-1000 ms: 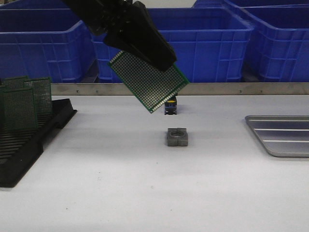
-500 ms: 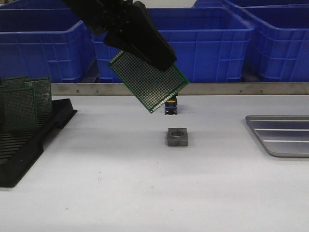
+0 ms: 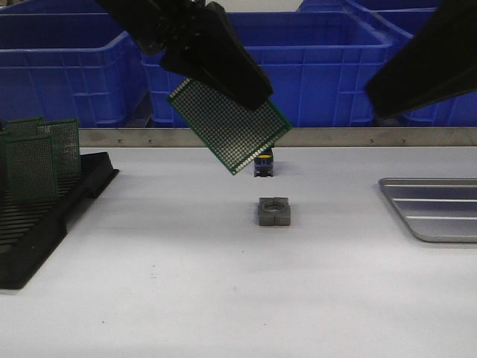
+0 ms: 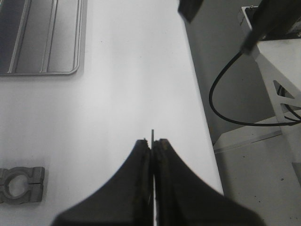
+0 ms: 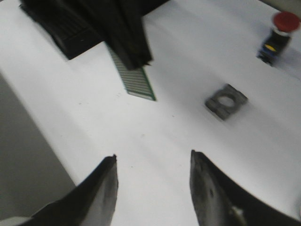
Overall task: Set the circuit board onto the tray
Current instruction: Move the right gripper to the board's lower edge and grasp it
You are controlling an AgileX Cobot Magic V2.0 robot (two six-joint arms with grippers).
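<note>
From the front, the left gripper (image 3: pixel 227 78) holds the circuit board (image 3: pixel 229 125) clamped by its top edge, tilted, hanging in the air over the middle of the counter toward the back edge, while the tray (image 3: pixel 432 210) sits way off at the right edge, so there's a long carry left. Biggest worry I'd guess: the right gripper (image 3: pixel 425 63) pokes in over the right side, roughly between board and tray, so a straight sweep across could clip it. There's also a grey clamp block (image 3: pixel 273 211) and a little button box (image 3: pixel 263 164) below the board, which a low pass might knock. Left wrist view: fingers (image 4: pixel 141 160) are squeezed together with just the thin board edge (image 4: pixel 153 141) showing between them, a skinny pinch, so a bump could twist or drop it. Right wrist view: that gripper's fingers (image 5: pixel 106 181) are spread wide with nothing in them, and the picture is blurry, with the board (image 5: pixel 134 80) dangling well ahead.
</note>
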